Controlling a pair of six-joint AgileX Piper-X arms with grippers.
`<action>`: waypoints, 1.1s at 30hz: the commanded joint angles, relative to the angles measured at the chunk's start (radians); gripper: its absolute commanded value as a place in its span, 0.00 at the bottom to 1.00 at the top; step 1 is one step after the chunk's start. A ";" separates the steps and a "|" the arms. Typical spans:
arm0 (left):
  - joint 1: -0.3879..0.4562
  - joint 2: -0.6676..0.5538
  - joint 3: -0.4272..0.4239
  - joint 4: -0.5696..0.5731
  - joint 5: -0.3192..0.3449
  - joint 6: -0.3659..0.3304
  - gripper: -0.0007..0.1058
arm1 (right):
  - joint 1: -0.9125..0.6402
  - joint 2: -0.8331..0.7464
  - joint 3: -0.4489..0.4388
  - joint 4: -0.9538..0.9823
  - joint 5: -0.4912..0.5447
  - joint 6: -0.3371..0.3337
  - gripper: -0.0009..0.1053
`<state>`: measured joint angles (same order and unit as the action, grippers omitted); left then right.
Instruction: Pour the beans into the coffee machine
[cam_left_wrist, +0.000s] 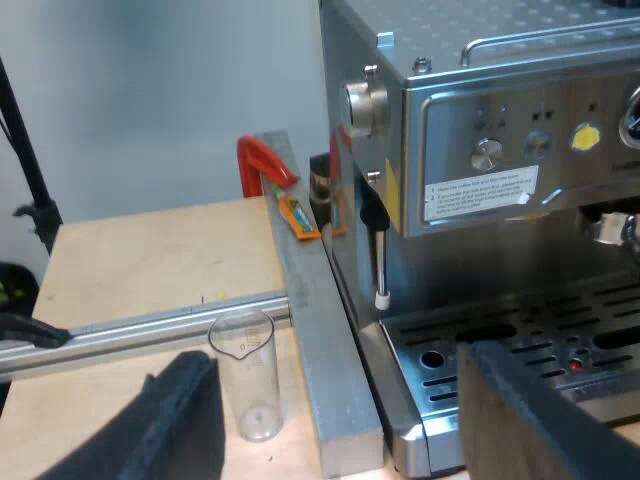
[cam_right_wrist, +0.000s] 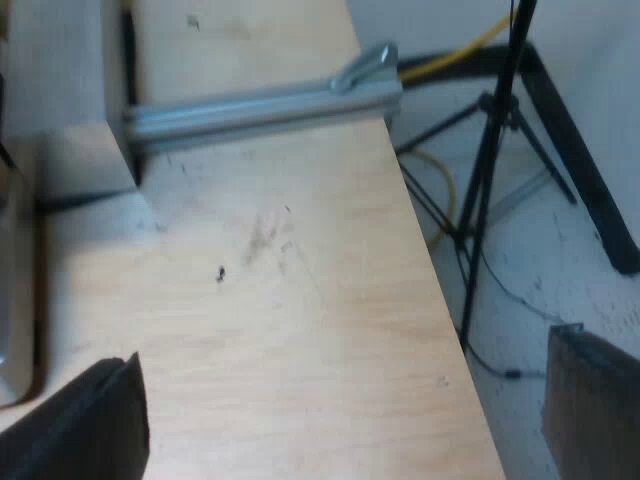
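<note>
Now my left claw (cam_left_wrist: 332, 360) and right claw (cam_right_wrist: 340, 365) are both spread wide, and the measuring glass (cam_left_wrist: 245, 375) near the left one could tip if a finger bumps it.

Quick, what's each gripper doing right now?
Left gripper: open, holding nothing, near the measuring glass.
Right gripper: open, holding nothing.

Wooden table (cam_right_wrist: 300, 330), metal rail (cam_right_wrist: 260, 108), perhaps a red clamp (cam_left_wrist: 262, 165), tripod (cam_right_wrist: 492, 170) beside
</note>
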<state>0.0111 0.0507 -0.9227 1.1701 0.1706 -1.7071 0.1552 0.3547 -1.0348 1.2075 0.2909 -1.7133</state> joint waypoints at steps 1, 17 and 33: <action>0.000 -0.064 -0.007 0.019 -0.011 -0.002 0.51 | -0.004 -0.069 -0.007 -0.003 0.011 -0.033 0.77; -0.002 -0.206 -0.035 0.120 -0.011 -0.002 0.51 | 0.002 -0.409 -0.035 0.060 -0.002 -0.138 0.77; -0.002 -0.204 0.122 -0.068 -0.011 -0.019 0.51 | 0.002 -0.410 0.185 -0.124 -0.180 -0.147 0.77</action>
<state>0.0111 -0.0140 -0.8120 1.1357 0.1684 -1.7173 0.1552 -0.0073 -0.8608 1.1070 0.1199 -1.8487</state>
